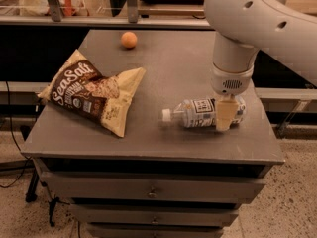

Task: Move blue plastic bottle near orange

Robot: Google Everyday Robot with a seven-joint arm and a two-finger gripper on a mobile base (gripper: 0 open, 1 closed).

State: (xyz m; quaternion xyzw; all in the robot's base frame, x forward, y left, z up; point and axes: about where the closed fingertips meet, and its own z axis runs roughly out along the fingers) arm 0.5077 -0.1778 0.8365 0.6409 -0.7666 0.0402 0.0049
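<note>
The blue plastic bottle (198, 113) lies on its side on the right part of the grey cabinet top (178, 73), white cap pointing left. My gripper (225, 117) comes straight down from the white arm and sits at the bottle's right half, covering part of it. The orange (129, 39) rests at the far edge of the top, left of centre, well away from the bottle and the gripper.
A brown and cream SeaSalt chip bag (91, 95) lies on the left half of the top, between the bottle and the left edge. The cabinet has drawers (153, 192) below. Shelving stands behind the far edge.
</note>
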